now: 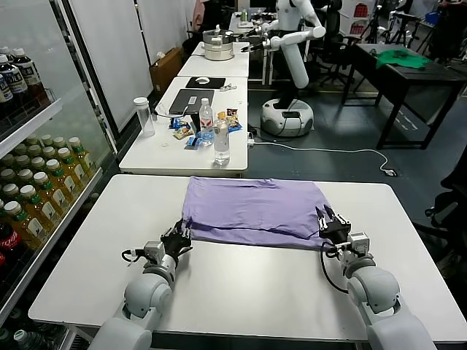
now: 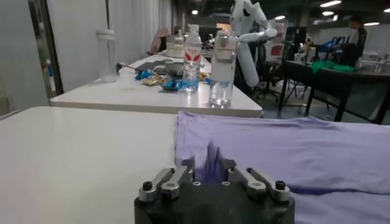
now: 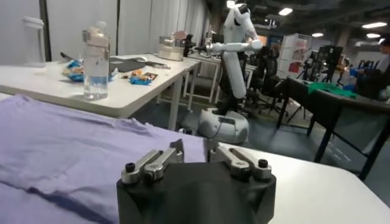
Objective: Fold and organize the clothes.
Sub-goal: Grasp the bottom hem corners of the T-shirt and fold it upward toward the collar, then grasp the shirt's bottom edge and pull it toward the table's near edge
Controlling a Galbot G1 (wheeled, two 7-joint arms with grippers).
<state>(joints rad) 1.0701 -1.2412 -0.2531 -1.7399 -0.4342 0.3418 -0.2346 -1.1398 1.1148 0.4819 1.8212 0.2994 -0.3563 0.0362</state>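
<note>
One light purple short-sleeved T-shirt of thin soft fabric (image 1: 254, 210) lies folded into a wide band across the far half of the white rectangular work table (image 1: 241, 292), its far edge running close to and parallel with the table's back edge, its near edge a doubled fold line with the lower layer peeking out beneath. Two grippers are down at that near edge, one at each corner. The left gripper (image 1: 179, 234) sits low on the tabletop at the shirt's near left corner, fingers spread apart and released, a small peak of purple cloth standing up between them in the left wrist view (image 2: 212, 159). The right gripper (image 1: 330, 224) sits at the near right corner, fingers likewise parted and let go, the fabric edge lying just in front of them (image 3: 91, 152). Bare white table stretches wide in front of the shirt toward the robot, and there are open strips to the left and right of the cloth. Beyond a narrow gap stands a second white table (image 1: 157, 157) carrying two clear plastic water bottles (image 1: 221, 141), a tall clear tumbler (image 1: 144, 117) and scattered snack packets (image 1: 184, 132). A white robot (image 1: 292, 65) stands farther back.
</note>
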